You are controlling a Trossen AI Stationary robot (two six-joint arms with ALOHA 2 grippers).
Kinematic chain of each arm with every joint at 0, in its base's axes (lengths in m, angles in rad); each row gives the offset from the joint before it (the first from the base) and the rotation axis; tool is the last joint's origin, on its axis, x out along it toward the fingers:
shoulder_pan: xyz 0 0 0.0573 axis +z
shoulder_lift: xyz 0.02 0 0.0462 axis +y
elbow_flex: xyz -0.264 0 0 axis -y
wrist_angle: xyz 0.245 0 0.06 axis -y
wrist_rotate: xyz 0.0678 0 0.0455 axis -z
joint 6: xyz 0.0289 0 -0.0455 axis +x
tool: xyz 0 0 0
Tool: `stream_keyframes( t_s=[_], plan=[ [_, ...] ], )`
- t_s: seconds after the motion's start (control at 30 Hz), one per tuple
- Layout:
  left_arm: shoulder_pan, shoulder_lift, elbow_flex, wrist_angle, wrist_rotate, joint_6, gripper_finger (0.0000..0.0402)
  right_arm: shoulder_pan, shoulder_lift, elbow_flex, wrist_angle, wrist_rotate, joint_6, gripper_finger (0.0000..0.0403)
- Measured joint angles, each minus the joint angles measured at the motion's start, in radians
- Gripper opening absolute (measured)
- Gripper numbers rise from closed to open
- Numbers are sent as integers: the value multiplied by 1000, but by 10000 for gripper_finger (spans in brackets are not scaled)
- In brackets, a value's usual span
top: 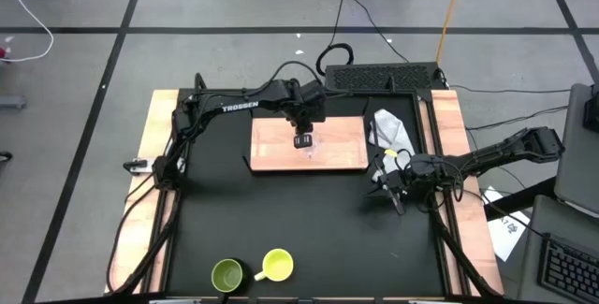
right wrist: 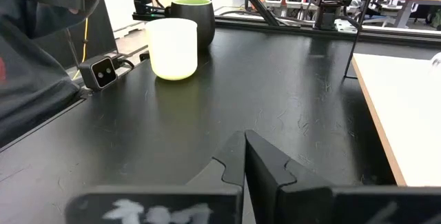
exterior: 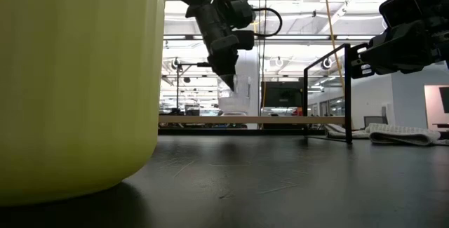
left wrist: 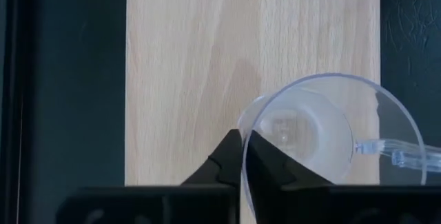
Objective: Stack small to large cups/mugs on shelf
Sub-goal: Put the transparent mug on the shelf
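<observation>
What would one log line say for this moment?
left gripper: shut on glass cup rim, over shelf | right gripper: shut, idle | yellow mug, green mug: unstacked

The middle of the desk (top: 299, 220) is bare black surface from the shelf (top: 271, 150) down to the near edge, so I can pass there. At that near edge the dark olive-green mug (top: 227, 275) and yellow mug (top: 277, 265) stand close together. On the shelf, the clear glass cup (left wrist: 324, 134) is held by the rim in my left gripper (left wrist: 242, 156). A white cloth (top: 391, 131) lies beside the shelf, near my right gripper (top: 393, 192).
</observation>
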Motion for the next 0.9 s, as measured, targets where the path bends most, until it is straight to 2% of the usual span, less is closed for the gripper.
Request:
stream_keyframes(
  t_s=[0.4, 0.9],
  plan=[
    [0, -32, 3, -9, 0, 14, 4, 0, 0, 0, 0, 0, 1, 0],
    [-4, -144, 11, -164, 0, -23, 2, 0, 0, 0, 9, 0, 10, 0]
  ],
)
